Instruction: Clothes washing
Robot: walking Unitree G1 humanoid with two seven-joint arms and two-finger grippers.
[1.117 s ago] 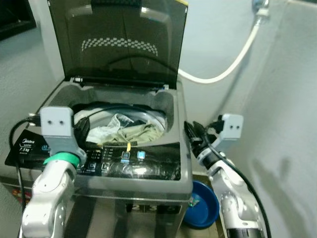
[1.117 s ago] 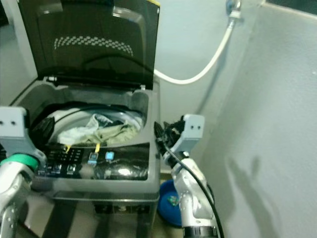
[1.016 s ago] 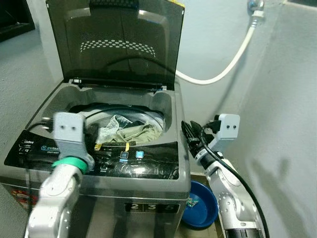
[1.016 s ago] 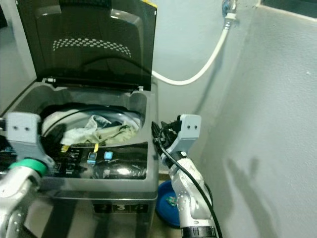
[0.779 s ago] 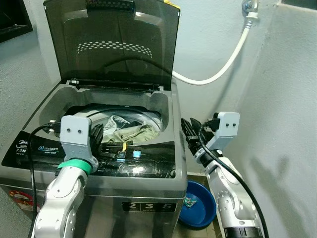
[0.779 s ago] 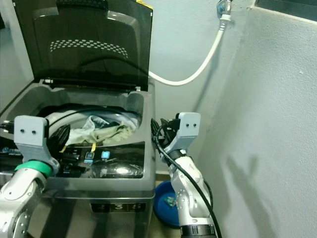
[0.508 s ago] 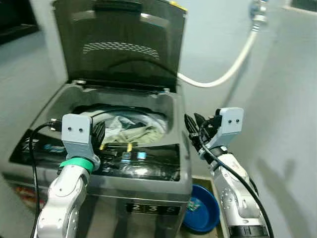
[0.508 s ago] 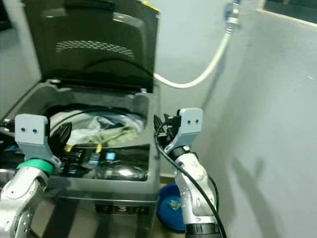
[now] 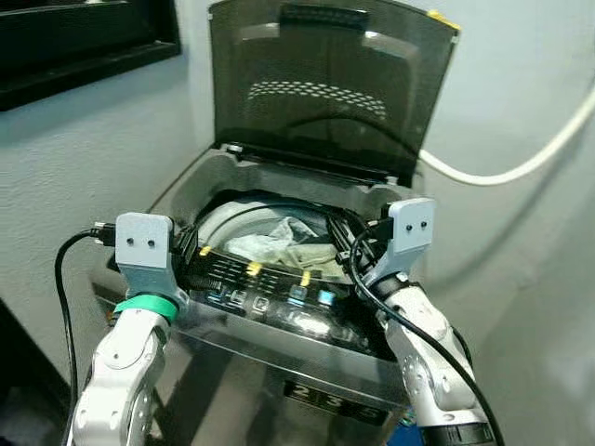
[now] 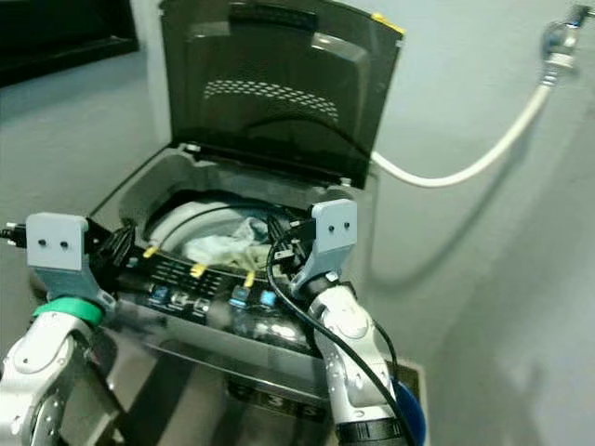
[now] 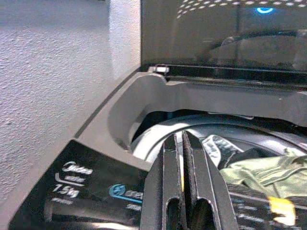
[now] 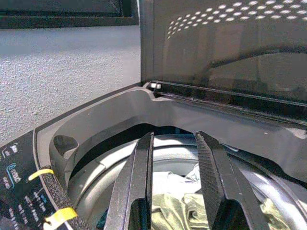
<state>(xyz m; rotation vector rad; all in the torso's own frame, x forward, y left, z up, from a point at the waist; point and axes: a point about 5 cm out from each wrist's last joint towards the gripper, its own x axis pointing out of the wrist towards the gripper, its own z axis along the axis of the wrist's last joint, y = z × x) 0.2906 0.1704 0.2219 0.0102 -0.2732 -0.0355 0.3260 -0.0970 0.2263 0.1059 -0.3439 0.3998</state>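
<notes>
Since the earlier frames the right claw [image 9: 346, 249] is now hanging over the drum opening rather than off the machine's right side, though the whole picture has also swung, so the camera itself has moved.

In the left eye view, the grey top-loading washing machine [image 9: 279, 372] is standing with its dark smoked lid [image 9: 325, 88] raised upright. Pale green and white crumpled clothes [image 9: 279, 246] are lying inside the drum. The left claw [image 9: 189, 253] is hovering at the front left corner, over the black glossy control panel [image 9: 270, 288].

In the right eye view, a white hose [image 10: 465, 167] is running along the wall from a tap [image 10: 561, 37].

In the left wrist view, the left claw's fingers [image 11: 165, 191] are pressed narrow, nearly together, holding nothing.

In the right wrist view, the right claw's fingers [image 12: 136, 191] are standing spread apart above the clothes.
</notes>
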